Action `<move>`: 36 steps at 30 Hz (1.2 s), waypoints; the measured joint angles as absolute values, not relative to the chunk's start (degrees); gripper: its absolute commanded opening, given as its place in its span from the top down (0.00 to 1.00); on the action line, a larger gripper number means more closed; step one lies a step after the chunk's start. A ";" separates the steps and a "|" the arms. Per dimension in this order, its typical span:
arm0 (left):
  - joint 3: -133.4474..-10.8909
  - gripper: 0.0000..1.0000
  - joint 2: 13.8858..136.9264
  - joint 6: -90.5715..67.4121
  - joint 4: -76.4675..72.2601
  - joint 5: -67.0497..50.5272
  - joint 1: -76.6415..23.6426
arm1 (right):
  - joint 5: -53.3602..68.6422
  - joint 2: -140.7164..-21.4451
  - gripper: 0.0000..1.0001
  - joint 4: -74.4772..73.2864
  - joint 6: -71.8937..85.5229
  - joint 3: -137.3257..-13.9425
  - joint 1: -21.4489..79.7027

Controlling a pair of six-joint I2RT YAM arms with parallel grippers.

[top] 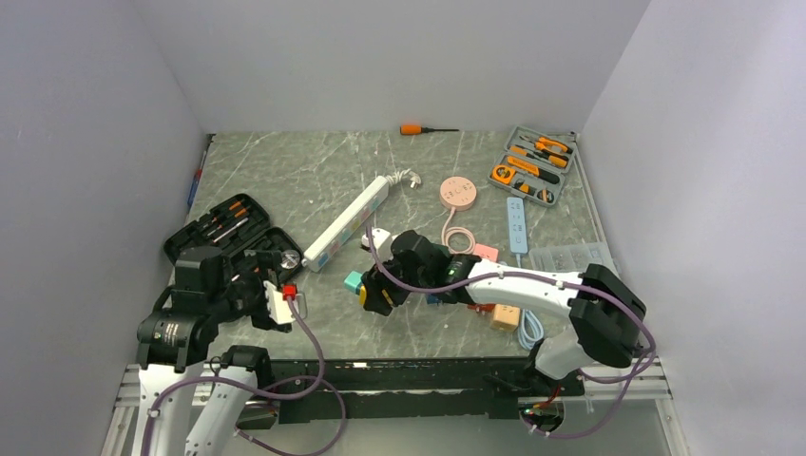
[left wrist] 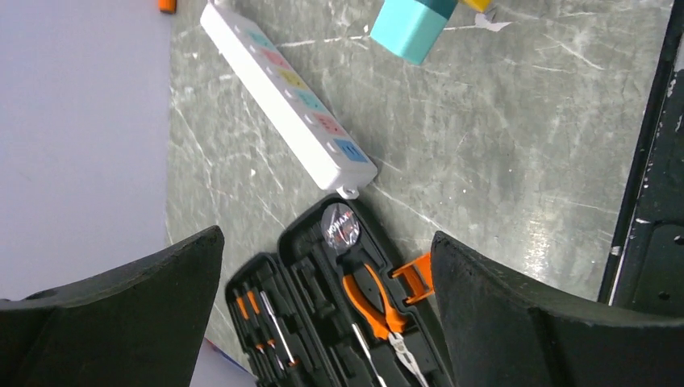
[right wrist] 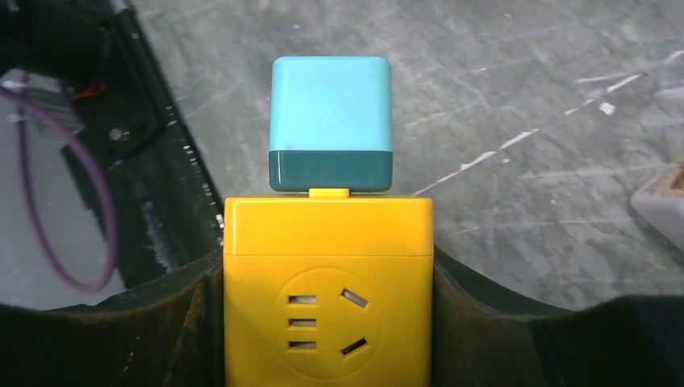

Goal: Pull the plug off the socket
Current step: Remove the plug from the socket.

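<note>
Socket clamped in right end effector, plug protruding beyond.

Two power strips are lying here: one long white power strip and one short pale-blue power strip. Two open kits are sitting out: one black plastic tool case and one grey plastic tool case. Several cubes are showing, among them one yellow cube socket, one pink plastic cube and one peach plastic cube. Lying singly are one round pink disc and one orange-handled screwdriver.
</note>
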State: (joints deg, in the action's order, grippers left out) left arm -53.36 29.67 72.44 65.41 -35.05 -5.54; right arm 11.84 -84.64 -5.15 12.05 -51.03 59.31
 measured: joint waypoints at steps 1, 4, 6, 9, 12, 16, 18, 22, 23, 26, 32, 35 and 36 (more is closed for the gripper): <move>-53.28 0.01 29.67 74.13 65.71 -35.86 -5.54 | 13.17 -84.34 1.00 -5.50 12.23 -51.35 59.11; -52.14 0.01 28.64 79.66 65.95 -37.65 -5.54 | 16.78 -83.92 1.00 -6.66 12.73 -52.49 58.63; -50.92 0.01 27.35 83.48 66.17 -38.37 -5.54 | 18.70 -83.81 1.00 -7.07 13.17 -53.17 58.43; -49.25 0.01 25.63 89.14 67.18 -39.46 -5.54 | 21.30 -83.68 1.00 -7.31 13.85 -54.33 58.22; -48.03 0.01 25.32 93.49 67.61 -41.17 -5.54 | 23.20 -83.66 1.00 -7.33 14.59 -55.68 58.15; -46.74 0.01 25.34 96.29 66.39 -43.94 -5.56 | 25.56 -83.68 1.00 -7.49 15.22 -57.84 58.11; -45.95 0.01 25.41 96.97 64.97 -44.95 -5.89 | 26.63 -83.94 1.00 -7.55 15.59 -59.61 58.11; -45.21 0.01 27.57 96.60 61.21 -44.23 -10.11 | 28.29 -84.88 1.00 -7.20 16.23 -62.41 58.11; -45.21 0.01 28.45 96.01 59.99 -43.33 -11.81 | 28.73 -85.08 1.00 -7.18 16.40 -62.67 58.11; -45.23 0.01 31.24 92.71 55.75 -39.29 -18.61 | 29.47 -85.76 1.00 -7.01 16.78 -62.74 58.11; -44.73 0.01 33.67 89.21 50.19 -33.52 -25.85 | 30.65 -87.59 1.00 -7.25 17.02 -62.74 58.02; -43.38 0.07 33.65 88.09 48.64 -31.44 -27.73 | 31.27 -87.66 1.00 -7.27 17.15 -62.74 57.69; -42.81 0.10 33.71 87.35 48.10 -30.55 -28.51 | 31.79 -87.66 1.00 -7.20 17.23 -62.74 57.47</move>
State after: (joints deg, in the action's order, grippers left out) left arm -42.81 33.71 87.35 48.10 -30.55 -28.51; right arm 31.79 -87.66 -7.20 17.23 -62.74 57.47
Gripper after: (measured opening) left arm 0.968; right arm 0.631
